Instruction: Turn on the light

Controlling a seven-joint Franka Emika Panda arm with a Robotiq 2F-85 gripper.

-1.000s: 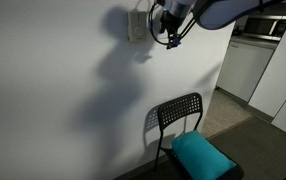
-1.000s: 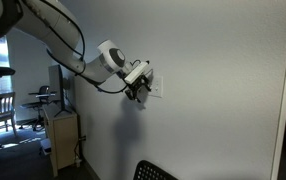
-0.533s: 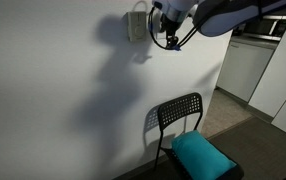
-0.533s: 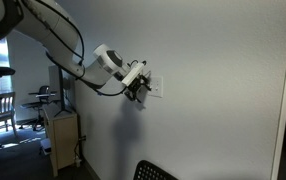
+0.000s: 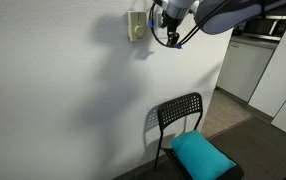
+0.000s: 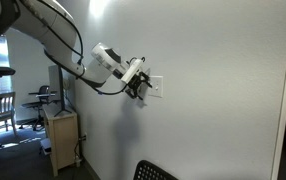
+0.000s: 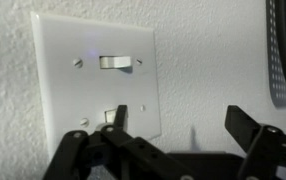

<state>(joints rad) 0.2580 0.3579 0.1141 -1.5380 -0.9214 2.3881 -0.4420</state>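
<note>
Two toggles on white switch plate (image 7: 88, 85), wall-mounted high above black chair (image 5: 178, 115). Gripper (image 7: 168, 150): fingers apart, clamping nothing, one tip just under lower toggle (image 7: 113, 114). Change: wall (image 6: 213, 60) brighter than second ago, shadows paler. Judgement: light probably on, task near done.

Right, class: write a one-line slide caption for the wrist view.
Open gripper close below a white two-toggle wall switch plate, nearest its lower toggle.
</note>
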